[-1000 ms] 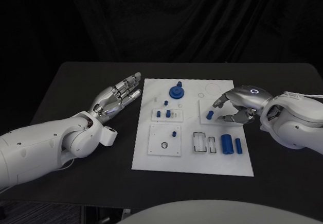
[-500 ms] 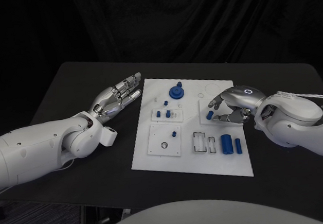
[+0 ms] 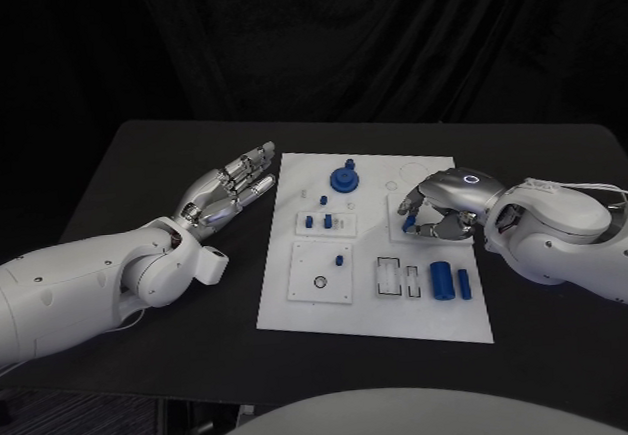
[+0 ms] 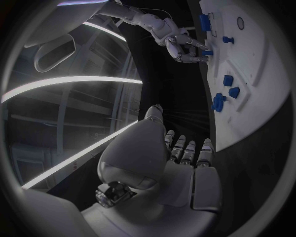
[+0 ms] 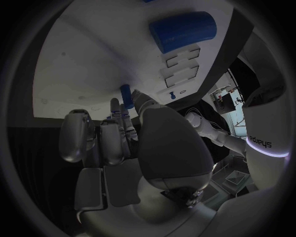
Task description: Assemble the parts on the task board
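Note:
The white task board [image 3: 303, 303] lies mid-table. My right hand [image 3: 440, 212] hovers over its right side. Thumb and fingers pinch a small blue peg [image 3: 407, 225] standing on the board, and the same peg [image 5: 126, 96] pokes out between the fingertips [image 5: 115, 104] in the right wrist view. My left hand [image 3: 233, 185] hovers open, palm sideways, above the table beside the board's left edge, holding nothing. The left wrist view shows that left hand [image 4: 185, 160] by the board [image 4: 259, 74] and the right hand [image 4: 180, 46] at the peg.
A blue round part with a knob [image 3: 343, 179] stands at the board's far side. Small blue pieces [image 3: 317, 221] sit left of centre. A thick blue cylinder [image 3: 442, 278] and a slimmer one [image 3: 465, 284] lie near the right edge, beside empty slots [image 3: 389, 275].
My right hand has moved left across the board and closed its fingers around the small blue peg. The left hand has not moved.

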{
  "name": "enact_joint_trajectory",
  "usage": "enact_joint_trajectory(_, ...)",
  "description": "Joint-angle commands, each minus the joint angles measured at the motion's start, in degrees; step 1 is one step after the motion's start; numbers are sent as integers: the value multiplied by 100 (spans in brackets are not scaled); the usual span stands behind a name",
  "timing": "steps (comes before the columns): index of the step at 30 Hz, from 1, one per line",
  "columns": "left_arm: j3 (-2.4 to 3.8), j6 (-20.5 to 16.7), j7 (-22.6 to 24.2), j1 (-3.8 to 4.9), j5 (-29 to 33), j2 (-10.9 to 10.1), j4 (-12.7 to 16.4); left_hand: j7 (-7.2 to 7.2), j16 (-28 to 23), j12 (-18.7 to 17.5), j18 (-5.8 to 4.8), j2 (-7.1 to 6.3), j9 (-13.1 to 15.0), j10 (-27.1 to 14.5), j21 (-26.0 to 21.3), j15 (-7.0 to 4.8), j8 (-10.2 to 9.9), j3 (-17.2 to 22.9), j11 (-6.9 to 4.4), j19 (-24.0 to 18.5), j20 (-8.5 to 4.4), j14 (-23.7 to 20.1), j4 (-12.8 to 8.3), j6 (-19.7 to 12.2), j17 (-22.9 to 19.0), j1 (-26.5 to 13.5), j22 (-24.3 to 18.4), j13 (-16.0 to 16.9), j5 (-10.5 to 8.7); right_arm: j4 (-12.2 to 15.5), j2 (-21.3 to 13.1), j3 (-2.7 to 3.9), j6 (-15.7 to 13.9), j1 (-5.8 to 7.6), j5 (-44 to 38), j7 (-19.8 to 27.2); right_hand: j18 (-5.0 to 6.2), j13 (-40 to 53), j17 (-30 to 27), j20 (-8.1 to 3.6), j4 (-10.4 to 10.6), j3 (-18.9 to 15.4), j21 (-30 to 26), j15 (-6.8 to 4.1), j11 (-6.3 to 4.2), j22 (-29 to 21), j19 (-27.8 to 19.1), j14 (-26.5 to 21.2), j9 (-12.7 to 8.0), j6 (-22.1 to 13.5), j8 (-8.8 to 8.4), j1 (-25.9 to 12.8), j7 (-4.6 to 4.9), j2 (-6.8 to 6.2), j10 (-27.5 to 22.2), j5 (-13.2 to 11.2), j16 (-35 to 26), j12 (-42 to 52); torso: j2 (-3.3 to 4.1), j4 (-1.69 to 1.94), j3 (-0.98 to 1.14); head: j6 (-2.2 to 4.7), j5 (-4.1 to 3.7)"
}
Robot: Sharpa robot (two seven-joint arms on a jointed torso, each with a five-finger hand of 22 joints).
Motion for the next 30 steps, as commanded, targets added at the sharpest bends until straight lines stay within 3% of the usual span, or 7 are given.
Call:
enact_joint_trajectory(1, 5, 75, 488, -11, -9, 2, 4, 35, -38, -19, 37, -1, -3, -24, 16, 44, -32, 13, 31, 10, 40, -2, -29, 14, -8, 51, 6, -6, 21, -17, 9, 3, -7, -21, -42, 24, -77, -27, 7, -57, 4, 89, 45, -61, -27, 970, 16, 138, 19, 152, 50, 34, -16, -22, 181, -16, 6, -67, 0, -7, -1, 1, 23)
enact_joint_trajectory(19, 5, 104, 484, -43, -9, 11, -15, 67, -38, -10, 43, 5, 0, -21, 16, 43, -29, 20, 75, 12, 53, -2, -55, 29, -8, 83, 6, -5, 46, -24, -8, 3, -49, -30, -42, -6, -88, -169, 35, -146, -256, 599, 110, -158, -139, 985, 30, 158, 133, 730, 194, 329, -117, -77, 873, 250, -2, -463, 7, -7, 7, 1, 64)
enact_joint_trajectory(30, 5, 122, 475, -62, -9, 10, -22, 90, -38, -14, 45, 15, 2, -25, 16, 44, -26, 26, 85, 13, 57, -2, -64, 40, -8, 94, 5, -6, 63, 29, -51, 4, -554, -30, -42, 134, -94, -192, 42, -207, -357, 721, 142, -223, -219, 993, 37, 167, 260, 1031, 309, 270, -207, -85, 1162, 263, -11, -607, 1, -10, 5, 1, 110)
